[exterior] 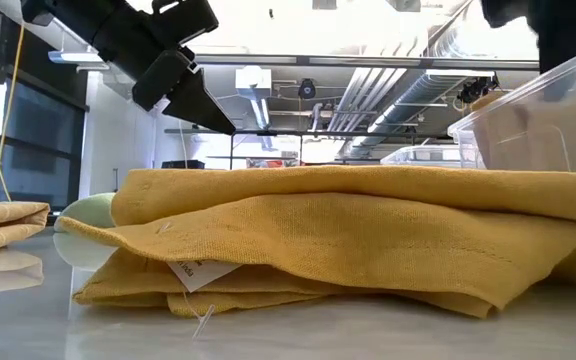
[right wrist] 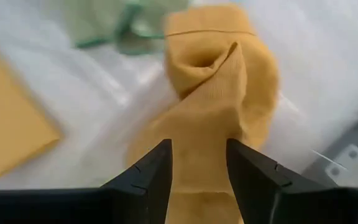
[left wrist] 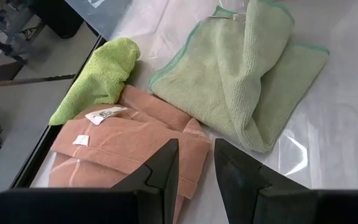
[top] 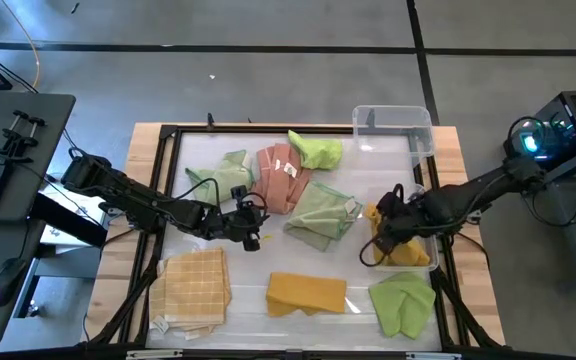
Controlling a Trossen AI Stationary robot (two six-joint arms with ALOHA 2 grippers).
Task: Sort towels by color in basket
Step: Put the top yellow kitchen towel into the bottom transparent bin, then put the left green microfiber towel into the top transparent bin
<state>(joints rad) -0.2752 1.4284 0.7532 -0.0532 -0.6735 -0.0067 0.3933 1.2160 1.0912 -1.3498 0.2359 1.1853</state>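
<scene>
Right wrist view showed the right jaws (right wrist: 197, 180) parted a little, hovering above a crumpled mustard-yellow towel (right wrist: 219, 118) without clamping it; its cloth was twisted into a soft fold. That towel lay at the desk's right side, just beside the frame rail (top: 448, 270), with a lime-green towel (top: 403, 303) near it toward the front edge. The right arm reached in well above the table from the right. The left jaws (left wrist: 194, 180) stood narrowly apart, holding nothing, above the near edge of a folded salmon-pink towel (left wrist: 123, 146) at mid-desk; a pale green towel (left wrist: 253, 74) touched it on one side, another lime-green towel (left wrist: 98, 78) on the other. A flat mustard towel (top: 306, 293) and a tan check towel (top: 196, 285) lay apart along the front, and a clear bin (top: 396, 130) stood at the far right corner.
</scene>
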